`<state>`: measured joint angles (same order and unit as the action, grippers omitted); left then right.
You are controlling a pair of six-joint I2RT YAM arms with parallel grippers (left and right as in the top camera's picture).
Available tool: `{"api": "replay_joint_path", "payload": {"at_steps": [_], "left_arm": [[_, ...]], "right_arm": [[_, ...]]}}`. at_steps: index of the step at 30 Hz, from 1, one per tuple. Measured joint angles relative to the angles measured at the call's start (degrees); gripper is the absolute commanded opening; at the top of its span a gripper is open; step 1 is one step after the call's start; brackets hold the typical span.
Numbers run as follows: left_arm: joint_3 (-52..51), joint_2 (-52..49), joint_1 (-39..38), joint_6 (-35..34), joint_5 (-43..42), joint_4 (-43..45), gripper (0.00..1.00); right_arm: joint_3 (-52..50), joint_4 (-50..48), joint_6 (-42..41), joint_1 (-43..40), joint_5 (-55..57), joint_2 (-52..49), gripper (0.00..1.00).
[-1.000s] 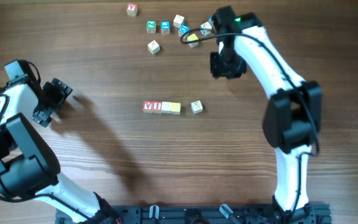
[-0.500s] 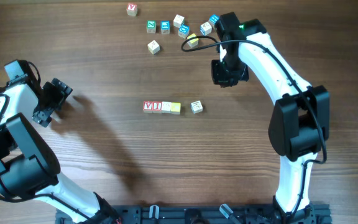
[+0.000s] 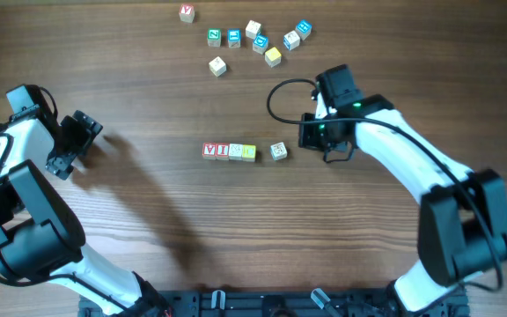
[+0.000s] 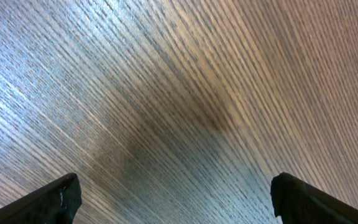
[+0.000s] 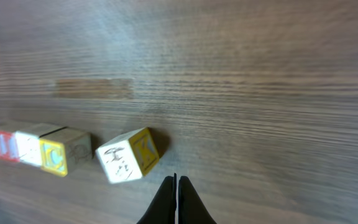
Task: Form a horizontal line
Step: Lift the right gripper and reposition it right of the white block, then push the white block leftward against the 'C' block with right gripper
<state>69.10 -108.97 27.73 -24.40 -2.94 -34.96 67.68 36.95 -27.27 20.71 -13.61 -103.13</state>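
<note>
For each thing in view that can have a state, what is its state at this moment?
row of four cubes: touching side by side, in a straight line.
white cube: apart from the row's right end, slightly turned.
loose cubes: scattered, away from the row.
left gripper: open, holding nothing, over bare wood.
right gripper: shut, holding nothing, beside the white cube.

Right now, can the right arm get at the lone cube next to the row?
Probably yes. The shut right tool sits close to the right of the cube, with only bare table between them; the row lies on the cube's far side.
</note>
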Motion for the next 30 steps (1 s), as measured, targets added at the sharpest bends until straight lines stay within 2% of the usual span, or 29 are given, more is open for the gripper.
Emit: {"api": "replay_joint_path", "payload": {"at_steps": [4, 10, 20, 25, 30], "left_arm": [[0.0, 0.0, 0.0, 0.0, 0.0, 0.0, 1.0], [0.0, 0.0, 0.0, 0.0, 0.0, 0.0, 1.0], [0.0, 0.0, 0.0, 0.0, 0.0, 0.0, 1.0], [0.0, 0.0, 0.0, 0.0, 0.0, 0.0, 1.0], [0.0, 0.0, 0.0, 0.0, 0.0, 0.0, 1.0]], "right_arm": [[-0.1, -4.8, -2.0, 1.4, -4.6, -7.0, 0.04], [-0.1, -7.1, -5.3, 1.6, -6.3, -7.2, 0.04], [-0.1, -4.9, -12.0, 4.8, -6.2, -7.2, 0.05], [-0.2, -2.8, -12.6, 4.8, -6.1, -7.2, 0.05], [-0.2, -6.6, -12.6, 5.0, -7.7, -7.2, 0.05]]}}
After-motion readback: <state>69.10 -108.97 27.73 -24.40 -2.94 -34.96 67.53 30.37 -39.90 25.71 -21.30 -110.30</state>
